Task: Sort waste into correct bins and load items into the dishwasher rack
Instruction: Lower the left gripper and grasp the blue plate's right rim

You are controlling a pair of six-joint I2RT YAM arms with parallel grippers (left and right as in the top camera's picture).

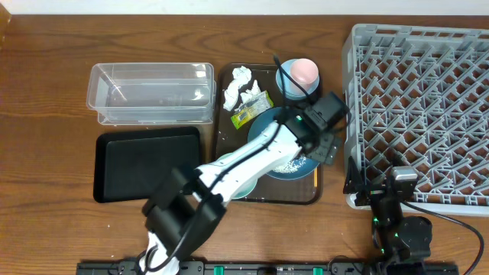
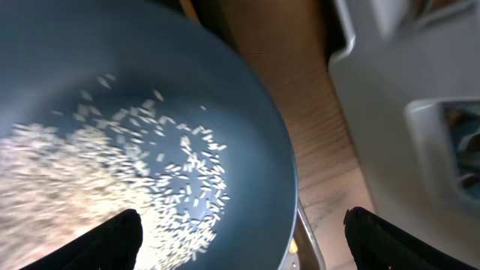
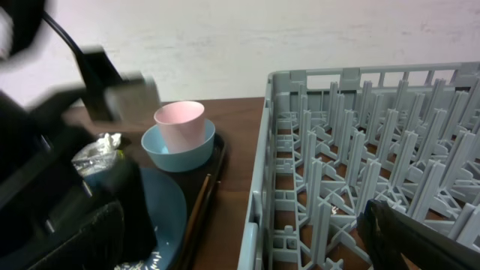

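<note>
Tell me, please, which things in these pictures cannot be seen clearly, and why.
Dark blue dish: overhead view, the left arm covers most of it; left wrist view, the edges cut it off.
Rice: left wrist view, blurred and glaring; grains merge.
Wrapper: overhead view, too small to read its print.
Front left corner of the brown tray: overhead view, hidden under the left arm.

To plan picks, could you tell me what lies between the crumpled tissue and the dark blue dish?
The green-and-yellow wrapper lies there, as the overhead view shows.
</note>
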